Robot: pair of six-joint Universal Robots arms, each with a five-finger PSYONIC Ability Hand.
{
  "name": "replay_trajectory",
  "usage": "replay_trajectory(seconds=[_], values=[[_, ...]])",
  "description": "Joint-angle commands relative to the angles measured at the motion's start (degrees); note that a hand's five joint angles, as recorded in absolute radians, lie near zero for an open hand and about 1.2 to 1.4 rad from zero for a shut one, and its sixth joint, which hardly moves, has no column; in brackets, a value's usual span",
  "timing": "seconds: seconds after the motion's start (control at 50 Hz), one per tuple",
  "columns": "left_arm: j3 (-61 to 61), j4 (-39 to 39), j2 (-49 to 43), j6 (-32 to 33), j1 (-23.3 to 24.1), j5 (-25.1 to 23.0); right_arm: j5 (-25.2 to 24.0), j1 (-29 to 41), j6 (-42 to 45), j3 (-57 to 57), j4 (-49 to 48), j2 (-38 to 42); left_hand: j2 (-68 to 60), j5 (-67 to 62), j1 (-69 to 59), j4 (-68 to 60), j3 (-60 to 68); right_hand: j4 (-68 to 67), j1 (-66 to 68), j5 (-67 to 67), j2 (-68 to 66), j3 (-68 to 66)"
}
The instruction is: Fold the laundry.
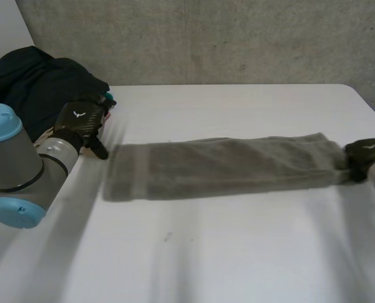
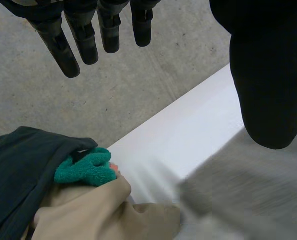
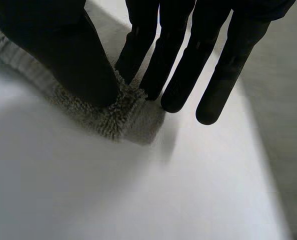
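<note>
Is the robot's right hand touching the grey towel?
Touching. In the right wrist view, the right hand pinches a corner of the grey towel between its thumb and fingers.

The right hand (image 3: 73,55) pinches a corner of the grey towel (image 3: 113,117) between thumb and fingers, on the white table (image 3: 113,190) near its edge.
</note>
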State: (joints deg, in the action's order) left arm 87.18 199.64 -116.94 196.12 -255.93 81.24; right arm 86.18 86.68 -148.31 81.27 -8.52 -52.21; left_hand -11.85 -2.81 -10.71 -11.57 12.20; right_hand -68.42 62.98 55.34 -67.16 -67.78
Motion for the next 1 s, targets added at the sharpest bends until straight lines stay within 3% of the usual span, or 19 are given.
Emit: replay_trajectory(seconds=[0.02,0.12,0.22,0.3,0.32,0.4,0.48,0.54,0.6,0.62,0.66,0.76,0.84,0.9,0.98,1.0], values=[[0.97,-1.62,2.68,-1.7,-1.24,0.06,2.77,-6.95,12.56,2.14,-7.38,-5.53,1.85,2.81,0.71,1.57,-2.2,-11.58,17.02,14.66,-12.84,-12.22],[2.2,-1.97,4.44,-2.93,-2.38,-0.29,2.5,-5.74,23.41,-0.33,-9.06,-4.92,1.85,2.81,0.71,1.57,-2.2,-11.58,17.02,14.66,-12.84,-12.22],[2.9,-2.32,5.15,-3.64,-2.56,-0.91,-2.23,4.8,26.05,0.37,-14.06,-6.32,1.85,2.81,0.71,1.57,-2.2,-11.58,17.02,14.66,-12.84,-12.22],[3.87,-2.68,5.85,-3.72,-2.21,-0.91,-12.07,15.96,26.84,4.23,-19.68,-9.05,1.85,2.81,0.71,1.57,-2.2,-11.58,17.02,14.66,-12.84,-12.22],[4.05,-2.68,6.02,-3.72,-2.03,-0.91,-16.61,20.24,27.19,6.07,-21.7,-9.14,1.85,2.81,0.71,1.57,-2.2,-11.58,17.02,14.66,-12.84,-12.22],[5.19,-2.59,6.73,-3.72,-1.42,-0.91,-24.37,30.53,27.72,9.33,-25.05,-6.25,1.85,2.81,0.71,1.57,-2.2,-11.58,17.02,14.66,-12.84,-12.22],[6.07,-2.33,6.82,-3.37,-0.54,-0.91,-25.19,36.97,29.21,9.7,-24.45,-1.17,1.85,2.81,0.71,1.57,-2.2,-11.58,17.02,14.66,-12.84,-12.22],[6.16,-2.06,6.55,-3.37,0.34,-1.08,-21.25,39.44,31.41,7.42,-21.91,1.83,1.85,2.81,0.71,1.57,-2.2,-11.58,17.02,14.66,-12.84,-12.22],[5.89,-1.97,6.11,-3.29,1.22,-1.17,-14.66,39.97,30.89,5.65,-18.48,1.5,1.85,2.81,0.71,1.57,-2.2,54.48,-49.04,-51.4,53.21,53.84],[5.89,-1.97,6.11,-3.2,1.4,-1.17,-10.64,39.8,28.28,5.39,-16.72,0.36,1.85,2.81,0.71,1.57,-2.2,58.42,-52.98,-55.34,57.16,57.78],[5.81,-1.97,6.2,-3.2,2.01,-1.17,-9.02,39.28,23.88,5.82,-16.44,-0.96,1.85,2.81,0.71,1.57,-2.2,58.42,-52.98,-55.34,57.16,57.78],[5.72,-1.97,6.73,-3.2,2.98,-1.08,-9.71,33.23,-1.56,11.35,-15.57,-13.76,1.85,2.81,0.71,1.57,-2.2,58.42,-52.98,-55.34,57.16,57.78],[5.72,-1.71,6.99,-3.2,3.59,-1.17,-10.33,26.91,-12.86,14.17,-12.94,-15.56,1.85,2.81,0.71,1.57,-2.2,58.42,-52.98,-55.34,57.16,57.78],[5.89,-1.71,6.82,-3.2,4.21,-1.17,-10.5,23.29,-11.4,15.23,-9.69,-14.77,1.85,2.81,0.71,1.57,-2.2,58.42,-52.98,-55.34,57.16,57.78],[5.98,-1.71,6.38,-3.2,5.26,-1.35,-10.07,16.44,-1.14,15.32,-3.98,-9.69,1.85,2.81,0.71,1.57,-2.2,58.16,-52.72,-55.08,56.9,57.52],[5.98,-1.71,6.29,-3.2,5.53,-1.35,-10.15,15.55,0.55,15.06,-3.44,-8.89,1.85,2.81,0.71,1.57,-2.2,49.76,-44.32,-46.68,48.49,49.12]])
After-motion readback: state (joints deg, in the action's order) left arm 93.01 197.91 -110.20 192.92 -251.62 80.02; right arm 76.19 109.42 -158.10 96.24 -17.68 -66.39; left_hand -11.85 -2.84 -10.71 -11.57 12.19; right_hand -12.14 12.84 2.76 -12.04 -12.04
